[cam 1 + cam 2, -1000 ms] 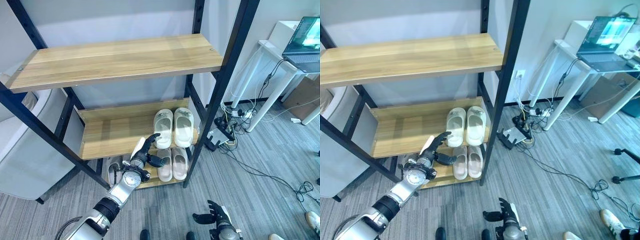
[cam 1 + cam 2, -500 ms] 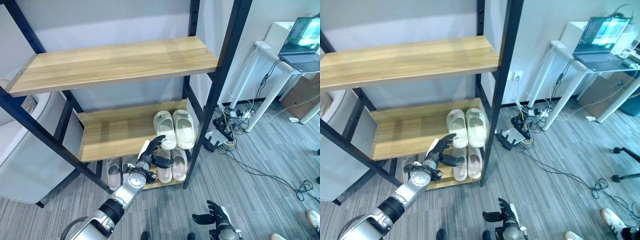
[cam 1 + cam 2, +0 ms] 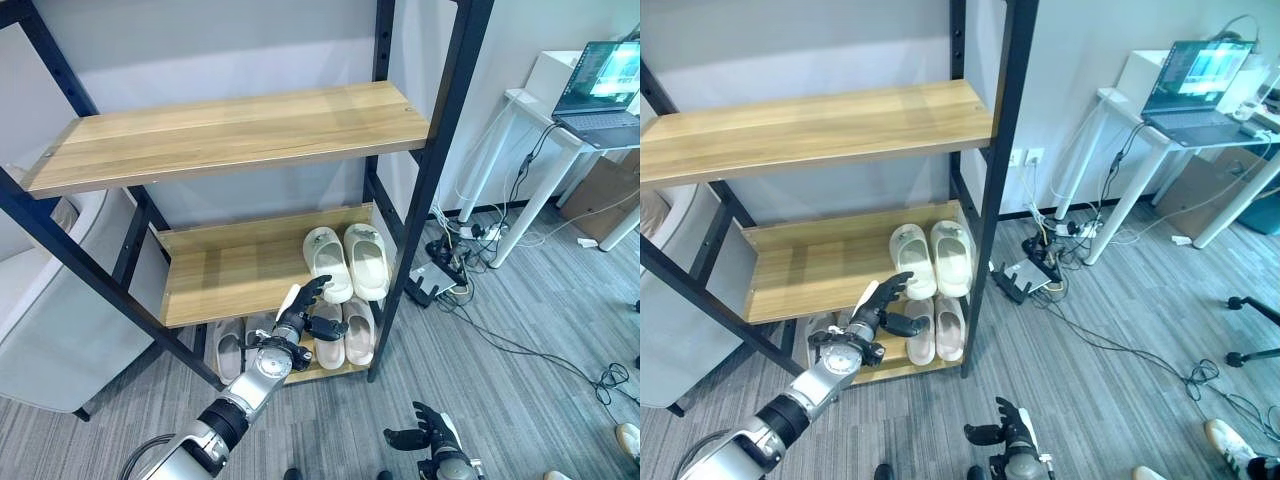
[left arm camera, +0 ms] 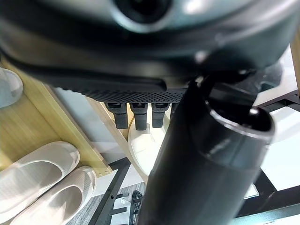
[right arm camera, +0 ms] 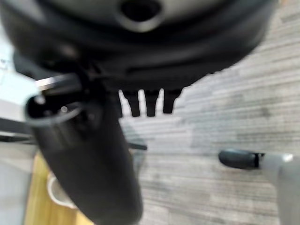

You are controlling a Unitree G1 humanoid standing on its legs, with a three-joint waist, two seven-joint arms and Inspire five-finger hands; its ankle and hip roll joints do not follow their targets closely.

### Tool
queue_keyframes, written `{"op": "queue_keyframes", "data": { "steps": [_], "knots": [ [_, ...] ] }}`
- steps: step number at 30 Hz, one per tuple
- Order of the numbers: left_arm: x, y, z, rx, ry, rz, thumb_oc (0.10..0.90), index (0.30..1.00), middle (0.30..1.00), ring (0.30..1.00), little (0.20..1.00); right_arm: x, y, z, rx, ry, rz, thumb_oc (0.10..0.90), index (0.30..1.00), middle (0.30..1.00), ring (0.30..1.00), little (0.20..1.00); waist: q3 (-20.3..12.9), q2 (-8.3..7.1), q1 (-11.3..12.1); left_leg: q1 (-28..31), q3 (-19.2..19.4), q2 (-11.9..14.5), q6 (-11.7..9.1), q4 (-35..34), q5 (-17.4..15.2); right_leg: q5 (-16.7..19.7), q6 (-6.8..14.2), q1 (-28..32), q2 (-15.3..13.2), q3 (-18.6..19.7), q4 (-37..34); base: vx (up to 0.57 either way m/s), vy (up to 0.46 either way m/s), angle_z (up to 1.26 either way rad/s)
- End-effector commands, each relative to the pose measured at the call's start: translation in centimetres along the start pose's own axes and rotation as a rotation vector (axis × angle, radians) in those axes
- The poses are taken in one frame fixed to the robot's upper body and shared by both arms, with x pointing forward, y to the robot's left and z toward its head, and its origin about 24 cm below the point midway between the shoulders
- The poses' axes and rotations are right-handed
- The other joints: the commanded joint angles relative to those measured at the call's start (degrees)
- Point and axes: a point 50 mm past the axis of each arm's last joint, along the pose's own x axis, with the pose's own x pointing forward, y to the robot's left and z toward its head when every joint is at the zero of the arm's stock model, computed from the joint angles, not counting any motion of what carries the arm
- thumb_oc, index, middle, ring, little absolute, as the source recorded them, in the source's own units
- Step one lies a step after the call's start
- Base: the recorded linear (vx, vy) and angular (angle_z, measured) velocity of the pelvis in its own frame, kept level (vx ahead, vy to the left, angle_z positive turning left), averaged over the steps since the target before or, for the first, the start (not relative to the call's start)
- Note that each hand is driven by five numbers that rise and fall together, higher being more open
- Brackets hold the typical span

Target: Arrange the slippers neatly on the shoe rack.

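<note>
Grey striped carpet [image 3: 520, 390] covers the floor beneath a plain pale wall [image 3: 220, 45]. To the right, a white desk [image 3: 545, 110] carries an open laptop [image 3: 603, 95], with cables and a power strip [image 3: 478, 228] tangled below it.

My left robot hand [image 3: 302, 312] covered part of the slippers [image 3: 343, 333] on the bottom shelf [image 3: 318, 369], so I could not tell whether it touched them. The middle shelf [image 3: 220, 272] hid the toes of the grey pair [image 3: 228, 349]. The picture's edge cut off the right robot hand [image 3: 425, 435] at the wrist.
</note>
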Motion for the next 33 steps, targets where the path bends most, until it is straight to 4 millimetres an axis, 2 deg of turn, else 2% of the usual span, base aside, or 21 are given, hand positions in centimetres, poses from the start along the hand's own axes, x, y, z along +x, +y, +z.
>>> {"op": "queue_keyframes", "data": {
  "steps": [1, 10, 17, 18, 19, 20, 22, 24, 26, 33],
  "knots": [
    [1.6, -0.6, 6.2, 0.014, -0.265, -0.042, 0.8, 0.9, 0.9, 0.9, 0.9, 0.6, -0.2, 1.7, 0.029, -0.058, -0.031, 0.8, 0.9, 0.9, 0.9, 0.9, -0.6, 0.93, -0.2, 4.1, 0.6, -3.0, 0.7, 0.5, -9.6, -5.5, -0.1, -0.3, 2.3, -0.7, 0.7, 0.0, -0.026, 0.03],
    [1.4, 2.2, 7.6, 0.177, -0.354, 0.042, 0.8, 0.9, 0.9, 0.9, 0.9, 0.3, -0.1, 0.8, 0.031, -0.042, -0.024, 0.8, 0.9, 0.9, 0.9, 0.9, -1.1, 1.17, 0.5, 4.4, 0.2, -3.0, 0.6, 0.5, -9.6, -5.6, -0.1, 0.2, 2.4, -1.2, 0.7, 0.0, -0.01, 0.03],
    [1.2, 3.0, 8.7, 0.221, -0.411, 0.07, 0.8, 0.9, 0.9, 0.9, 0.9, 0.3, 0.0, 0.8, 0.033, -0.041, -0.025, 0.8, 0.9, 0.9, 0.9, 0.9, -1.4, 1.21, 0.7, 4.2, 0.0, -3.1, 0.5, 0.5, -8.8, -5.3, -0.2, 0.3, 2.3, -1.8, 0.7, -0.02, -0.01, 0.01],
    [1.1, 4.2, 8.8, 0.225, -0.424, 0.122, 0.8, 0.9, 0.9, 0.9, 0.9, -0.8, -0.4, -2.1, 0.031, 0.008, -0.001, 0.8, 0.9, 0.9, 0.9, 0.9, -1.3, 1.3, 0.1, 4.1, 0.1, -3.1, 0.4, 0.5, -8.8, -5.1, -0.1, 0.1, 2.3, -1.5, 0.7, -0.02, -0.011, 0.05],
    [1.1, 4.1, 8.7, 0.223, -0.422, 0.121, 0.8, 0.9, 0.9, 0.9, 0.9, -0.9, -0.4, -2.2, 0.03, 0.01, -0.001, 0.8, 0.9, 0.9, 0.9, 0.9, -1.4, 1.37, 0.1, 4.4, 0.1, -3.1, 0.4, 0.5, -9.4, -5.6, -0.1, 0.4, 2.3, -1.5, 0.7, -0.07, -0.02, 0.04],
    [0.5, 6.1, 9.2, 0.252, -0.456, 0.165, 0.8, 0.9, 0.9, 0.9, 0.9, -1.8, -3.4, -1.3, 0.042, -0.11, -0.009, 0.8, 0.9, 0.9, 0.9, 0.9, -0.8, 0.85, -1.2, 4.0, 0.8, -3.0, 0.3, 0.5, -8.8, -4.8, 0.0, -0.3, 2.3, -1.1, 0.7, -0.09, -0.031, -0.06],
    [0.0, 7.4, 9.1, 0.302, -0.459, 0.197, 0.8, 0.9, 0.9, 0.9, 0.9, -2.8, -5.0, -1.6, 0.036, -0.15, -0.013, 0.8, 0.9, 0.9, 0.9, 0.9, -0.7, 0.64, -1.6, 4.2, 1.0, -2.9, 0.2, 0.5, -9.4, -5.2, 0.1, -0.1, 2.5, -1.1, 0.8, -0.08, -0.04, -0.08],
    [-0.3, 7.8, 8.6, 0.31, -0.447, 0.208, 0.8, 0.9, 0.9, 0.9, 0.9, -3.1, -5.2, -1.9, 0.029, -0.152, -0.008, 0.8, 0.9, 0.9, 0.9, 0.9, -0.6, 0.45, -1.6, 4.3, 1.0, -2.8, 0.2, 0.5, -9.4, -5.2, 0.1, 0.1, 2.4, -1.3, 1.0, -0.05, -0.039, 0.0],
    [-0.8, 7.9, 8.1, 0.245, -0.441, 0.204, 0.8, 0.9, 0.9, 0.9, 0.9, -3.1, -5.1, -2.2, 0.031, -0.135, -0.009, 0.8, 0.9, 0.9, 0.9, 0.9, -0.8, 0.42, -1.3, 4.7, 0.9, -2.8, 0.2, 0.5, -9.3, -5.4, 0.0, 0.5, 2.5, -1.5, 1.1, -0.05, -0.042, 0.0],
    [-3.1, 8.1, 8.8, 0.154, -0.529, 0.162, 0.8, 0.9, 0.9, 0.9, 0.9, -2.2, -4.8, -3.1, -0.007, -0.055, -0.041, 0.8, 0.9, 0.9, 0.9, 0.9, -1.8, 0.57, 0.7, 5.7, -0.3, -2.9, 0.4, 0.5, -8.7, -5.7, -0.4, 2.0, 2.6, -2.7, 1.3, -0.06, -0.03, 0.07]
  ]
}}
